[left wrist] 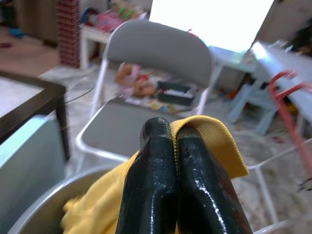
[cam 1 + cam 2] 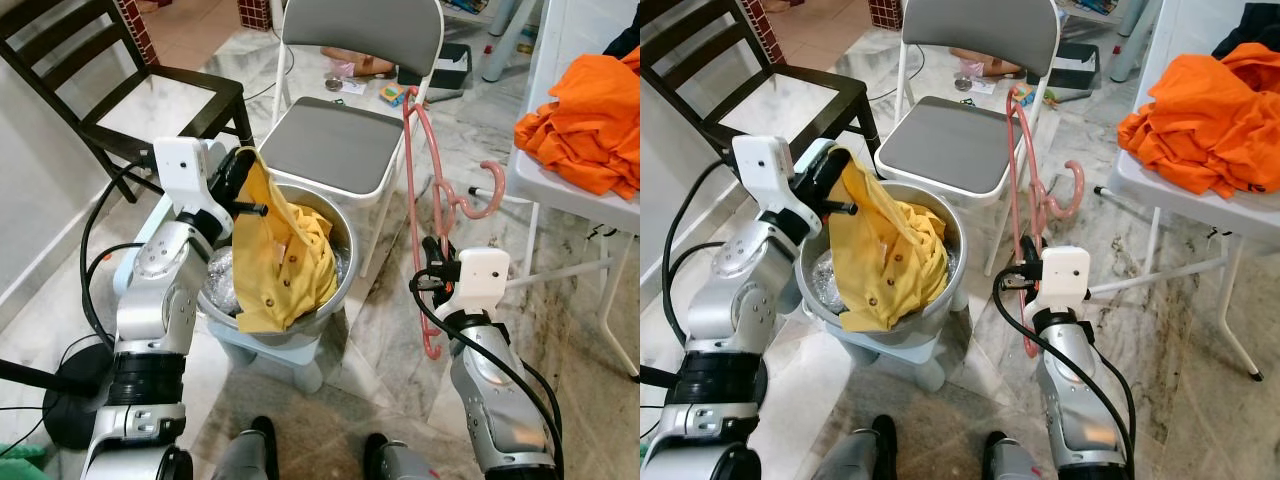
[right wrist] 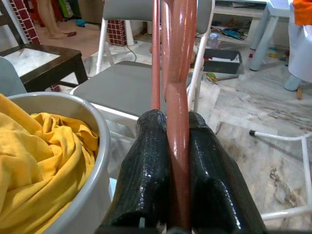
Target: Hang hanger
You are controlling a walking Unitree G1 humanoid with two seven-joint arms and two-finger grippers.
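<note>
A pink plastic hanger (image 2: 420, 190) stands upright to the right of the basin, its hook (image 2: 487, 196) pointing right. My right gripper (image 2: 436, 258) is shut on the hanger's shoulder arm. A yellow shirt (image 2: 275, 255) hangs half out of a round metal basin (image 2: 330, 300). My left gripper (image 2: 243, 170) is shut on the shirt's collar edge (image 1: 209, 136) and holds it lifted above the basin's left rim.
A grey folding chair (image 2: 335, 140) stands right behind the basin. A dark wooden chair (image 2: 150, 90) is at the back left. A white table (image 2: 570, 190) on the right carries orange clothes (image 2: 585, 120). Toys lie on the floor beyond.
</note>
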